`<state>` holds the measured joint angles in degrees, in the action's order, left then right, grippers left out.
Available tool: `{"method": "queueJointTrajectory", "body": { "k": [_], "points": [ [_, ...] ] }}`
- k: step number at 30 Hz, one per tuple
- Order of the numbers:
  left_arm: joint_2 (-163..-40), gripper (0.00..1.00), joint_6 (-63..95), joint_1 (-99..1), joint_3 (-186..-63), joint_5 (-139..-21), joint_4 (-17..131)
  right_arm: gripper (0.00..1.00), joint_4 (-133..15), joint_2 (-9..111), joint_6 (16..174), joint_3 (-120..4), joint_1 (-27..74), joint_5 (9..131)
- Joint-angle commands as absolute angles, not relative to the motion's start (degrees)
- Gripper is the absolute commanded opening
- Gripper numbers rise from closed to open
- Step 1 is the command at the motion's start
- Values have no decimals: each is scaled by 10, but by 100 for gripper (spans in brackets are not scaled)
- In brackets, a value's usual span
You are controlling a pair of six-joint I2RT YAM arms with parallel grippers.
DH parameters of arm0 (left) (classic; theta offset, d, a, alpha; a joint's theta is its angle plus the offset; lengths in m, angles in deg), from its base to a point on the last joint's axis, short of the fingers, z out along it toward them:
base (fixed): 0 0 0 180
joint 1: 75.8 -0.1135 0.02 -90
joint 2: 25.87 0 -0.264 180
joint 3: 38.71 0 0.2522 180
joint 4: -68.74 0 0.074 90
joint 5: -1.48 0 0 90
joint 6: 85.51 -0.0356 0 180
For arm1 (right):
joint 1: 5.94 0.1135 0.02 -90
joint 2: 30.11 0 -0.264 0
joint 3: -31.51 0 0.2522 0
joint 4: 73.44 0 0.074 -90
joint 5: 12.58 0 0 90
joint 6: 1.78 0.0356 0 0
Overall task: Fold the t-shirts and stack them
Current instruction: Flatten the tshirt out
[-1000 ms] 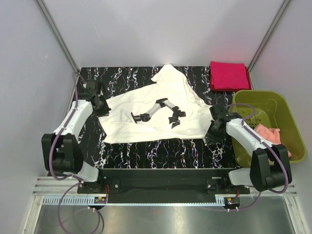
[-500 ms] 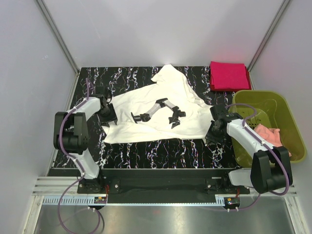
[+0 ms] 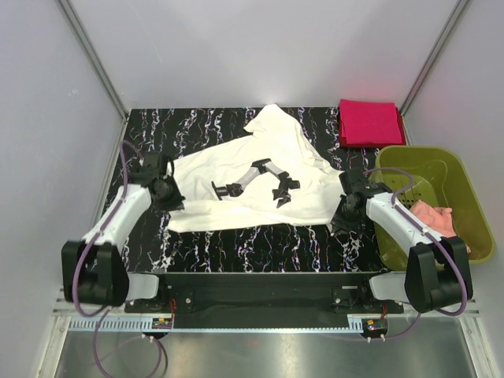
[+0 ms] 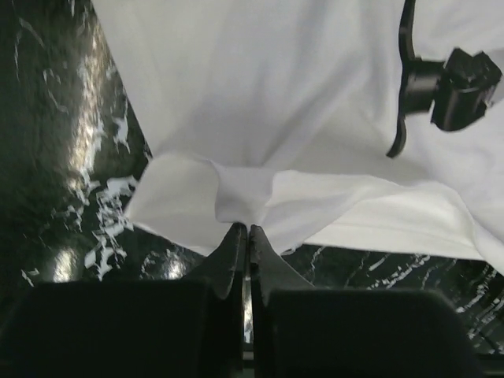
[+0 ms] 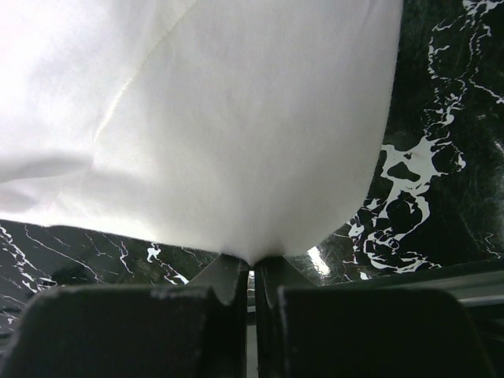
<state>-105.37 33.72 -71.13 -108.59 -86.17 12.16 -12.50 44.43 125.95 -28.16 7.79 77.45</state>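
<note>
Cream-white and spread wide, the large t-shirt point(image 3: 236, 161) lies print side up across the middle of the black marbled table point(image 3: 236, 236) in the top view. The left gripper point(image 4: 249, 230) sits at the shirt's lower-left corner, its two fingers pressed together, with a puckered bit of the hem pinched between their tips. The right gripper point(image 5: 253, 264) is at the lower-right corner, jaws likewise closed to a sliver on the cloth's edge. The magenta-red t-shirt point(image 3: 371, 123) lies folded at the table's upper right, apart from the white one, just above a green basket point(image 3: 472, 244) holding a pink cloth point(image 3: 438, 214).
</note>
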Motion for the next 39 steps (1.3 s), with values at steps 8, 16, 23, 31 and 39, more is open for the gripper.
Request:
{"method": "queueJointTrajectory", "body": {
  "k": [8,16,23,31,39],
  "points": [
    [-833,44,504,-717,-969,-837,-51,0,-133,477,1246,-281,82,748],
    [-893,36,469,-720,-1006,-801,-27,0,-147,495,1241,-285,82,736],
    [-905,42,526,-721,-920,-760,5,0,-146,496,1234,-281,82,737],
    [-926,49,545,-721,-872,-763,50,0,-149,500,1230,-282,82,730],
    [-963,51,549,-721,-873,-803,80,0,-150,491,1235,-280,83,729]
  ]
}}
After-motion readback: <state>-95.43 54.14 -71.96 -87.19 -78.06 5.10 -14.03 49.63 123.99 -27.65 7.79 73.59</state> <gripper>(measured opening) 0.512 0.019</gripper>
